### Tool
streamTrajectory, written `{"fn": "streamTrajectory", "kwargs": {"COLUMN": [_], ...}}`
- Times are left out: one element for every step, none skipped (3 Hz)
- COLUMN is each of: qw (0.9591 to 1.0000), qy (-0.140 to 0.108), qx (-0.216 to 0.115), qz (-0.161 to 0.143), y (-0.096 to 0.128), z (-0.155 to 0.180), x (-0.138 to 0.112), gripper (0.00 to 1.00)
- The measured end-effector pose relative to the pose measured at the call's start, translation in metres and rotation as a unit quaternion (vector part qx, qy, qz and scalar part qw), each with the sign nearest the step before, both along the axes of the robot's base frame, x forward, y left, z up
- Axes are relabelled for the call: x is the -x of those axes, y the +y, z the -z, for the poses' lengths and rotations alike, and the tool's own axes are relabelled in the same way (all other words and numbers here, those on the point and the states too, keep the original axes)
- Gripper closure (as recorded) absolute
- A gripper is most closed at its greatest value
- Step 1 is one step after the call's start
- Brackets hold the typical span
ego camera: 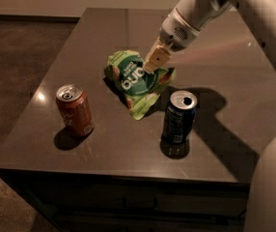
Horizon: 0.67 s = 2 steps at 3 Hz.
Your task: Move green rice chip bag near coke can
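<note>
Dark table (104,37); tool (156,58) grips green rice chip bag (133,83); coke can (75,111) stands apart.

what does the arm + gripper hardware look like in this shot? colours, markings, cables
Arm: smooth white rounded shells, with no exposed cables or markings visible. The wrist cuff is white with a small patch of dark perforations. The gripper, at the bag's upper right, has flat tan fingers with squared tips.

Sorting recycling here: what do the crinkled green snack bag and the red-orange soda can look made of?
Crinkled green snack bag, gripped at its upper edge by the gripper: likely thin plastic film, creased, glossy. Red-orange soda can: probably aluminium, silver top, printed sides.
</note>
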State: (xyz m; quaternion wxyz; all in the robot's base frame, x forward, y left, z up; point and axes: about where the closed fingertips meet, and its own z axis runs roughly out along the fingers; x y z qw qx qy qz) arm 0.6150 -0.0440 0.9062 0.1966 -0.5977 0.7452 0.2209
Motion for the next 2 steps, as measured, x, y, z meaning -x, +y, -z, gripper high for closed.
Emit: {"fn": "streamTrajectory", "kwargs": {"qw": [0.9985,0.9944], "qy": [0.014,0.013], "qx": [-0.016,-0.03], "qz": [-0.051,-0.101], "y": [0.035,0.074], "z": [0.002,-0.004], "x": [0.022,0.038], "gripper": [1.0,0.99]}}
